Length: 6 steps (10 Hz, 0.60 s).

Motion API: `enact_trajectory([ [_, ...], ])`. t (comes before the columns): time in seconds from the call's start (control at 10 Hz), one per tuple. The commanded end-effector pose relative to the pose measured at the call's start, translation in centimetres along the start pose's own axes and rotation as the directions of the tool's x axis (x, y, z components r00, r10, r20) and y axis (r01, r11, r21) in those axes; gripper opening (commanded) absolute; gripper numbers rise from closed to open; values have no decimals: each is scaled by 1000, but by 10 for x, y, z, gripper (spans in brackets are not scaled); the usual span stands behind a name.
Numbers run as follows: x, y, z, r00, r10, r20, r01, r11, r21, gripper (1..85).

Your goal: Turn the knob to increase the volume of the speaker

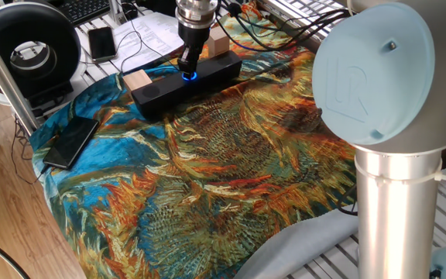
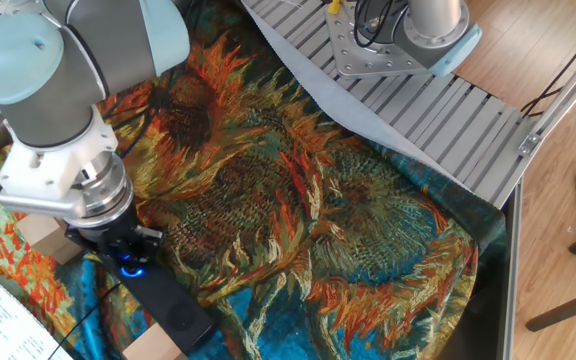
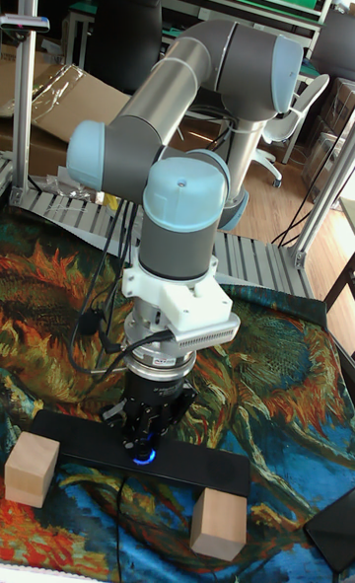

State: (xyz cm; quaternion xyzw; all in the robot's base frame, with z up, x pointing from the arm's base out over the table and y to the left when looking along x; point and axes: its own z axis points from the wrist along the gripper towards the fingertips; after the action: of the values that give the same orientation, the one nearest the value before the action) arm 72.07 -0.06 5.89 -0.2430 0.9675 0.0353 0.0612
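One fixed view showed the gripper down on the knob, mid-top of the speaker. The other fixed view showed blue glow beneath the fingers. The tall fixed view suggested the gripper pinched the knob; turning seemingly underway, amount unreadable.

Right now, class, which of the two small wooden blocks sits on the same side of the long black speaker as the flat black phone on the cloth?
The pale wooden block at the long black speaker's left end in one fixed view, toward the phone. The other block sits behind the speaker.
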Motion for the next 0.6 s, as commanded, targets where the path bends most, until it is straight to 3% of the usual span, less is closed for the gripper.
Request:
enact_trajectory([
  [0.0,-2,1,-1,995,95,9,-94,995,-7,227],
  [0.5,-9,1,-1,969,245,34,-244,969,-32,217],
])
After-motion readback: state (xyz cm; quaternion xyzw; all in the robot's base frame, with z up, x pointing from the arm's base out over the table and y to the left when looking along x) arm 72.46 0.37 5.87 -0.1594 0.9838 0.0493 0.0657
